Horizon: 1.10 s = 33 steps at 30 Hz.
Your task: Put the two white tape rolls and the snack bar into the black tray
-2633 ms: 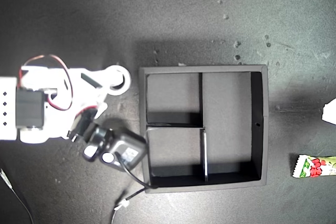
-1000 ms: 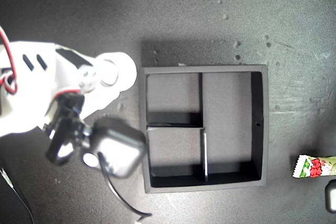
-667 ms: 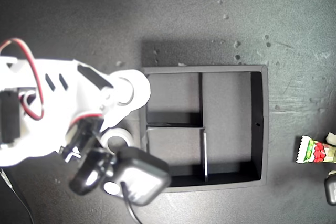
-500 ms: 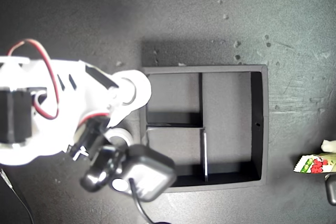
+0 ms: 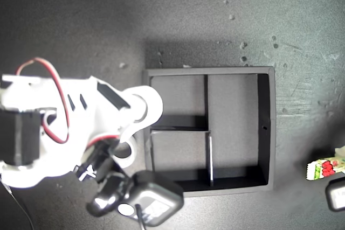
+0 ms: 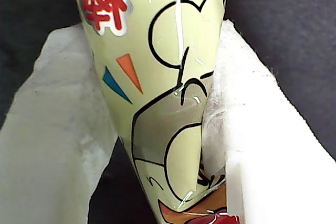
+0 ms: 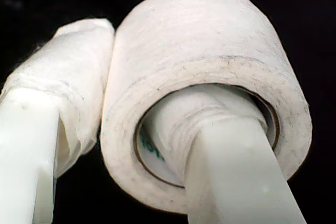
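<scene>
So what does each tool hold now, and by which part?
My first tool pinches the snack bar across its wrapper. My second tool holds a white tape roll, one finger through its hole.

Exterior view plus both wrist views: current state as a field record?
tray: black tray, all three compartments look empty
my first hand: shut on snack bar, at the exterior view's right edge, outside the tray
my second hand: shut on tape roll, one finger through its core, beside the tray's rim on the exterior view's left
second roll: partly visible in the exterior view, on the table left of the tray
placed in tray: nothing yet
</scene>
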Tool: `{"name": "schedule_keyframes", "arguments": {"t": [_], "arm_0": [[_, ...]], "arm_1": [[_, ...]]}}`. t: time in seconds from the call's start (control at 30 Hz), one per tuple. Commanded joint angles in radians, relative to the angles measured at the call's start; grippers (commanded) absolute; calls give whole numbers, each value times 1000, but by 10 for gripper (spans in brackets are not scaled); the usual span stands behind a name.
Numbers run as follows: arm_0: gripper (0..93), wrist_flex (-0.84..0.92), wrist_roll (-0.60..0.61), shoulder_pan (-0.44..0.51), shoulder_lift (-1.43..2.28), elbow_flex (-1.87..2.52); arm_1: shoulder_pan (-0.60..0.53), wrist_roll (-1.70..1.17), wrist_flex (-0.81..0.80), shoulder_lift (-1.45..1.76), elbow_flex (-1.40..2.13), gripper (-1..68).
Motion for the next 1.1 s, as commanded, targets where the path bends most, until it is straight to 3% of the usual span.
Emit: {"name": "schedule_keyframes", "arguments": {"t": [0.0, 0.13, 0.23, 0.33, 0.67, 1.07], "arm_0": [[0, 43, 17, 9, -48, -156], [0, 164, 12, 11, -225, -408], [0, 319, -21, 0, -433, -712], [0, 331, -43, -11, -528, -792], [0, 331, -83, -26, -709, -828], [1, 333, -63, -44, -936, -1031]], "arm_1": [[176, -499, 49, 5, -293, -3], [216, -1052, -9, -17, -476, -3], [201, -1324, -57, -31, -520, -3], [186, -1479, -66, -120, -586, -3], [219, -1500, -84, -667, -980, -3], [250, -1451, -264, -706, -851, -3]]}}
